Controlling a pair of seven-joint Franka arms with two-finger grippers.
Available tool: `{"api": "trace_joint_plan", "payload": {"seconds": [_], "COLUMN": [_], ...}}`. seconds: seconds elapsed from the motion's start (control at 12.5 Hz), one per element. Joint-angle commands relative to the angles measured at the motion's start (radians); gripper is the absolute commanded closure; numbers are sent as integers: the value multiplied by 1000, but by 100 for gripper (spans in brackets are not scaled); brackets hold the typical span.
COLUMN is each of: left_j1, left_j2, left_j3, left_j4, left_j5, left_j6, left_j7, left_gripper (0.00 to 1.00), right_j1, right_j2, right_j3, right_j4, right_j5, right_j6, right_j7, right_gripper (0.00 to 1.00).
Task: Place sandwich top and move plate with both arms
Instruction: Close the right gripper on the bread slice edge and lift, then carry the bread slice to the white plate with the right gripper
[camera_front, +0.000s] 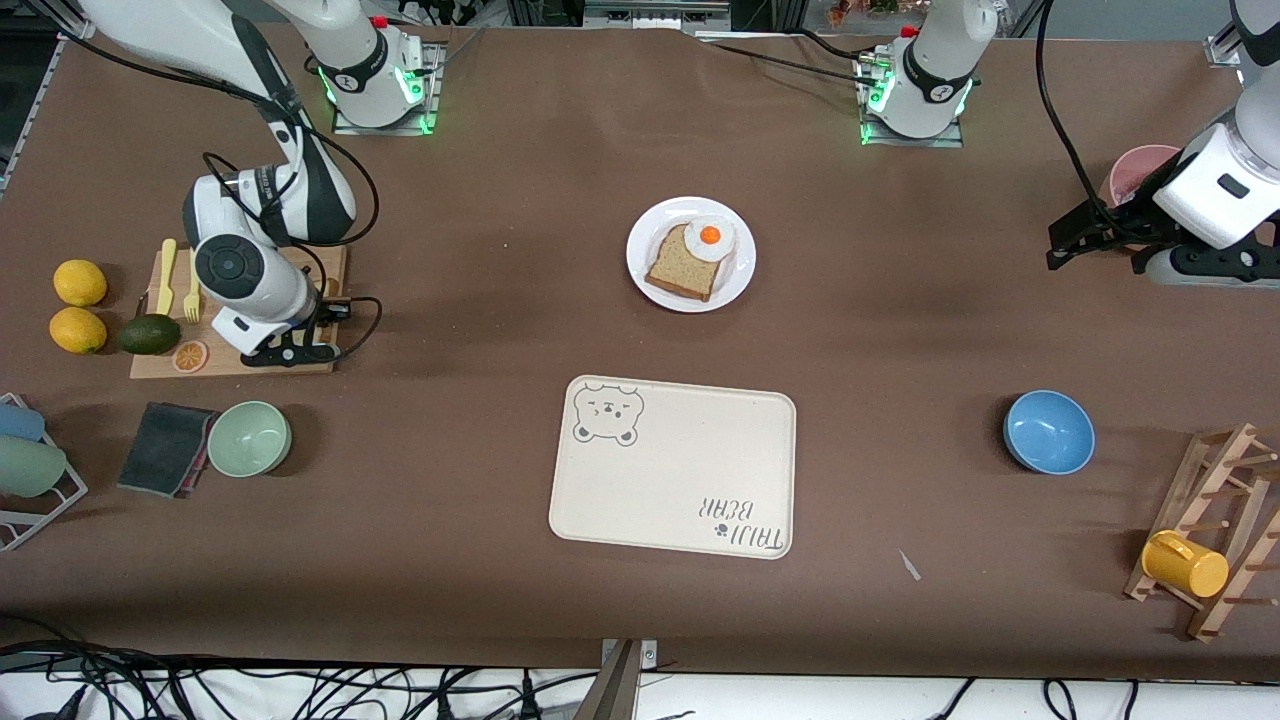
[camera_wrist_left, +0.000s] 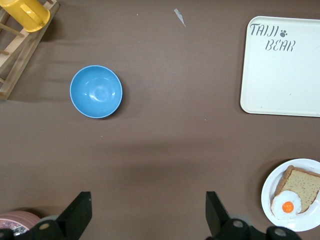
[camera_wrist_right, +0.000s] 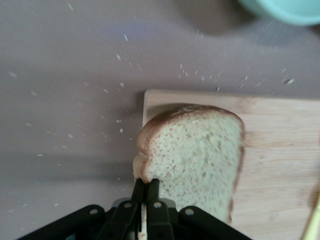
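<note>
The right claw (camera_wrist_right: 145, 187) is down at the wooden cutting board (camera_front: 315, 362) near the right arm's end of the brown tabletop (camera_front: 480, 300), its fingers pinched shut on the edge of the sandwich top (camera_wrist_right: 195, 155), a squarish slice of pale speckled wholemeal bread with a dark brown crust and a rounded end. In the right wrist view that slice lies at the corner of the board, its crust edge reaching past the board's rim, with crumbs scattered on the tabletop beside it. In the front view the arm hides the slice.

The small round white plate (camera_front: 640, 262) sits mid-tabletop, between the arms' bases and the cream rectangular bear-print tray (camera_front: 680, 470), which lies nearer the front camera. On the plate rests a darker bread slice (camera_front: 680, 265) with a fried egg (camera_front: 709, 238) overlapping its corner.

The left claw (camera_wrist_left: 147, 217) hangs over the tabletop at the left arm's end, beside a pink cup (camera_front: 1135, 170), its fingers spread wide and holding nothing; this arm waits.

On the board also lie a yellow plastic fork and knife (camera_front: 178, 280), a dark green avocado (camera_front: 150, 334) and an orange slice (camera_front: 190, 356). Two yellow lemons (camera_front: 79, 305) sit off the board's end. A pale green bowl (camera_front: 249, 438) and a dark folded cloth (camera_front: 165, 448) lie nearer the front camera than the board. A blue bowl (camera_front: 1049, 431) stands toward the left arm's end, near a wooden rack (camera_front: 1215, 520) carrying a yellow mug (camera_front: 1185, 564).
</note>
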Motion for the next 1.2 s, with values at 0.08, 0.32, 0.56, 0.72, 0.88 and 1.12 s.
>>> {"api": "trace_joint_plan", "payload": {"seconds": [0.08, 0.32, 0.56, 0.72, 0.88, 1.12], "left_j1": [-3, -3, -3, -3, -2, -2], "left_j2": [2, 2, 2, 2, 2, 2], "left_j3": [-2, -2, -2, -2, -2, -2], "left_j4": [11, 11, 11, 11, 11, 11], "left_j5": [25, 25, 25, 25, 25, 25], "left_j6": [-11, -11, -11, -11, -10, -11], "left_j7": [-12, -12, -12, -12, -12, -12], "left_gripper": [0, 0, 0, 0, 0, 0], "right_j1": [2, 2, 3, 29, 105, 224], "right_j2": [-7, -17, -27, 4, 42, 104], "right_j3": [102, 230, 429, 543, 571, 571], "right_j4": [192, 281, 312, 358, 404, 456], "right_j5": [8, 106, 135, 135, 137, 139], "right_j6": [-214, -337, -347, -345, -343, -328], "right_j7": [39, 148, 457, 695, 859, 1053], "right_gripper": [100, 100, 100, 100, 100, 100]}}
